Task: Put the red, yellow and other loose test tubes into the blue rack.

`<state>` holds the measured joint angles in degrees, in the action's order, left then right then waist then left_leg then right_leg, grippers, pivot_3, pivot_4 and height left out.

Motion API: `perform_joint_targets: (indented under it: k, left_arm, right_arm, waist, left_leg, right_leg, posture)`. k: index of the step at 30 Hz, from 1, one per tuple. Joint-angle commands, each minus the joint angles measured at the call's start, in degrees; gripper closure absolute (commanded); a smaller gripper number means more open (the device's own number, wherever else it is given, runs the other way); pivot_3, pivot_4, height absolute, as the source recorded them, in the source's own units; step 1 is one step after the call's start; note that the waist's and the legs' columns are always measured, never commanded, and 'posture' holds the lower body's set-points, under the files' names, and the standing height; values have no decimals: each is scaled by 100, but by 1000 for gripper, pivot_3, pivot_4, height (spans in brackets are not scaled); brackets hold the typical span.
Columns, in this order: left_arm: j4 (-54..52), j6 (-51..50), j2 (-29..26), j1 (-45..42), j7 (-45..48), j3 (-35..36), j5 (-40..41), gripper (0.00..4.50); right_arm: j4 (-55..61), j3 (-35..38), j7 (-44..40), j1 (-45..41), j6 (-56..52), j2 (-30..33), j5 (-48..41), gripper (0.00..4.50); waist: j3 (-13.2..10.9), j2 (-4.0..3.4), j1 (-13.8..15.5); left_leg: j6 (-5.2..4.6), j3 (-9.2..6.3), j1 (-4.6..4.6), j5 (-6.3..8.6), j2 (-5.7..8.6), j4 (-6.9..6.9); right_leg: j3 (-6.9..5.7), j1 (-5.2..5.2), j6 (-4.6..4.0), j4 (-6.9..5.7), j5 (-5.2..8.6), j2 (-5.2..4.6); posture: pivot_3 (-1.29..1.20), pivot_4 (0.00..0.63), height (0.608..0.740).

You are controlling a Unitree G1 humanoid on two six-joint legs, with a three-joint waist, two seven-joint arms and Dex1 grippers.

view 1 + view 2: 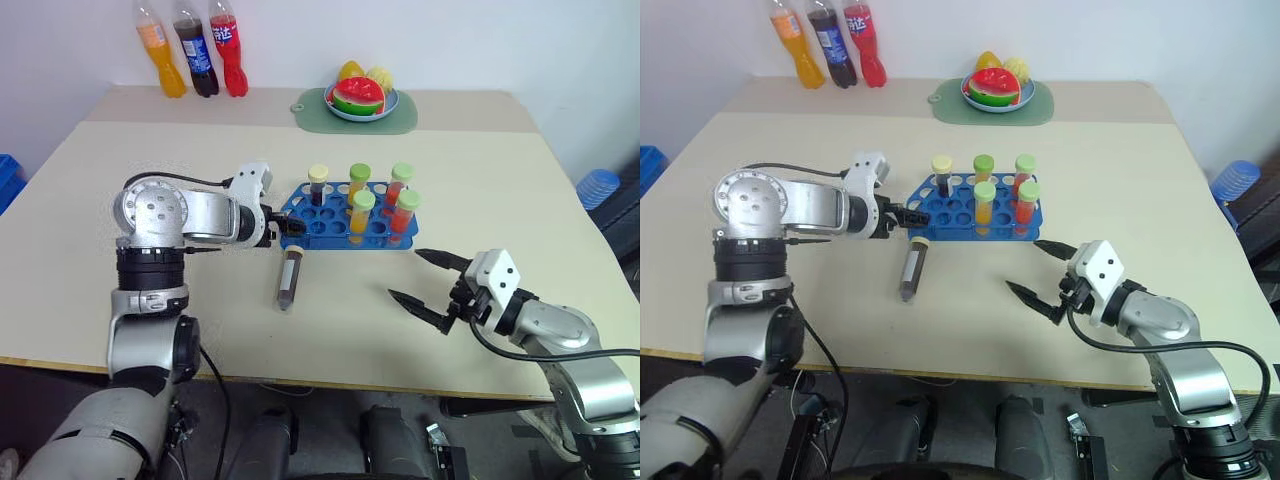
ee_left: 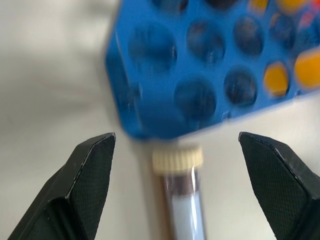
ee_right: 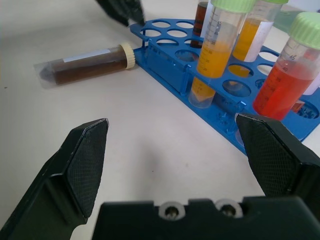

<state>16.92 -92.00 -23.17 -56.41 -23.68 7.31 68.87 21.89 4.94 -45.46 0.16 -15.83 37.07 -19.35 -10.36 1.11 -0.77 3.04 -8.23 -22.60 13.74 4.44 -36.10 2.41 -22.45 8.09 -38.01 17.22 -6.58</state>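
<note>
A: Where is the loose tube seen?

B: A clear plastic test tube of dark brown liquid with a cream cap (image 1: 289, 278) is seen lying flat on the beige counter (image 1: 120, 170), its cap just beside the near left corner of the bright blue plastic rack with round holes (image 1: 335, 215). Five capped tubes are held upright in that rack.

A: And the pincers?

B: The left pincer (image 1: 290, 227) is held open at the rack's left end, above the cap. The right pincer (image 1: 425, 280) is spread wide and empty, near the rack's right front.

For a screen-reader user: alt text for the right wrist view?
A brown tube with a cream cap lies on the table beside the blue rack, where yellow and red tubes stand upright; the open right tool frames the scene.
</note>
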Motion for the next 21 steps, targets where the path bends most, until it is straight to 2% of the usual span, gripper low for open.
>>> perform_joint_targets:
  k: [1,4,9,16,21]
  left_arm:
    - [357,-50,-236,-358,-742,-454,1304,404]
    - [786,-50,-374,-542,-1197,-810,2021,404]
    - [1471,-50,-442,-796,-1866,-1285,2783,404]
    - [2163,-50,-442,-1037,-2462,-1729,3319,404]
    - [2694,-50,-240,-1255,-2662,-1791,3351,404]
  right_arm:
    - [61,53,0,38,159,-28,-11,0]
    - [62,46,2,84,197,-31,14,0]
    - [182,138,-159,324,472,99,42,0]
    - [285,787,-730,1029,1056,513,-139,0]
    - [174,1043,-1129,1177,1575,605,-288,0]
  waist:
    - [0,0,3]
    - [0,0,-1]
    - [0,0,-17]
    - [-1,3,0]
    - [-2,5,-14]
  left_leg:
    - [0,-1,0,0,0,0]
    - [0,2,1,0,2,0]
    - [1,10,1,0,8,0]
    - [0,11,0,0,18,-3]
    - [0,17,0,0,17,-2]
  right_leg:
    - [3,-2,0,-1,0,0]
    - [8,-3,0,-3,0,-2]
    - [18,-13,0,-9,0,0]
    - [22,-10,2,-6,1,-2]
    - [22,-10,3,-6,1,-1]
  posture:
    - [0,150,740]
    - [0,150,740]
    - [0,150,740]
    - [0,150,740]
    - [0,150,740]
